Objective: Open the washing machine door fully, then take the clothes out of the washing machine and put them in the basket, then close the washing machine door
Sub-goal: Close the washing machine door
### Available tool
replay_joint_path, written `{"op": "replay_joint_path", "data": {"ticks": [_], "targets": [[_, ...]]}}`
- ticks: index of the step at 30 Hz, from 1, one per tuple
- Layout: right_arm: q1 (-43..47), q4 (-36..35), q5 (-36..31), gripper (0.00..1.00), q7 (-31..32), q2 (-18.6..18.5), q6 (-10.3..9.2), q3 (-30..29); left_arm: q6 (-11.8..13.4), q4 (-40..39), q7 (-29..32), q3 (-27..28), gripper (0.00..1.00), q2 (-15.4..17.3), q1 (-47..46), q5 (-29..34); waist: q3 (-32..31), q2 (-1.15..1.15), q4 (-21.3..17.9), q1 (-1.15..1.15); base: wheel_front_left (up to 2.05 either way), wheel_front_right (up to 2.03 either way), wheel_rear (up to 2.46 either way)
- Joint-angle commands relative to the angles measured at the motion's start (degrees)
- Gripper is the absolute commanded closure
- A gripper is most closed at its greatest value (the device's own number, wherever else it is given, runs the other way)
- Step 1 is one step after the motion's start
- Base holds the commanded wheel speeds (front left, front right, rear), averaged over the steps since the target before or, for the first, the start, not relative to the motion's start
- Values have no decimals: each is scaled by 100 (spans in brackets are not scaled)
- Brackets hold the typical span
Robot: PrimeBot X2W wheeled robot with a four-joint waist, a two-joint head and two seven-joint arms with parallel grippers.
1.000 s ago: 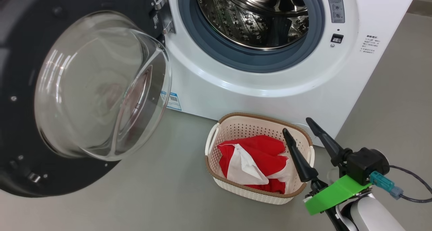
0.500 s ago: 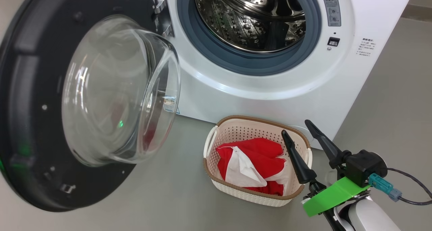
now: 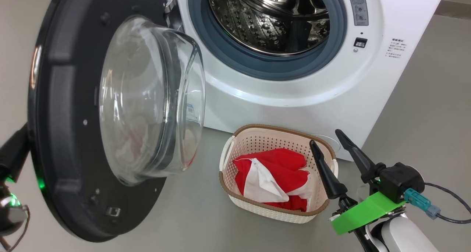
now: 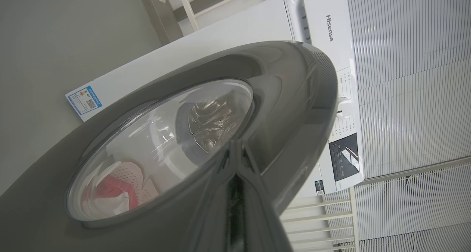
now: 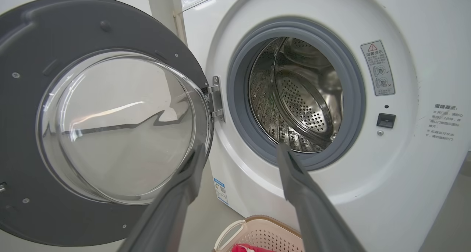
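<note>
The washing machine [image 3: 294, 108] stands with its steel drum [image 3: 268, 20] showing no clothes inside. The washing machine door [image 3: 62, 134] hangs partly swung out on its left hinge, glass bowl facing the machine. My left gripper [image 4: 235, 145] is shut, its tips pressed against the door's glossy black outer rim [image 4: 290, 97]; in the head view it pokes out behind the door's left edge. The red and white clothes [image 3: 274, 174] lie in the basket [image 3: 239, 200] on the floor. My right gripper [image 3: 323, 136] hangs open and holds nothing, just right of the basket.
Grey floor [image 3: 191, 215] stretches before the machine and to its right. A cable [image 3: 452, 204] trails from my right wrist. In the left wrist view, a white slatted wall [image 4: 412, 42] stands behind the machine's control panel [image 4: 344, 160].
The door has swung from wide open toward the machine's opening. My left gripper has come into the head view behind the door's left edge. The right gripper and basket stay put.
</note>
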Motion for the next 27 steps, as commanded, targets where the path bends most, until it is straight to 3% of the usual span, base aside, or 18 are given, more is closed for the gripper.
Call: {"op": "replay_joint_path", "data": {"ticks": [1, 10, 17, 27], "targets": [[-14, -142, -50, 0, -37, 31, 36, 95, 32, -241, 42, 17, 100, 125, 56, -79, -1, 0, -12, 0, 0, 0, 0], [-32, -142, -76, 0, -37, 40, 36, 86, 318, -946, -433, -602, 100, 88, 643, -663, 12, 0, -109, 0, 0, 0, 0], [-36, -113, -79, 0, -37, 58, 36, 104, 370, -1296, -1280, -1211, 100, 86, 1210, -1054, 9, 0, -309, 0, 0, 0, 0], [-3, -94, -63, 0, -37, 80, 36, 68, 456, -1776, -2040, -1771, 100, 86, 1690, -1711, -92, 0, -596, 0, 0, 0, 0]]}}
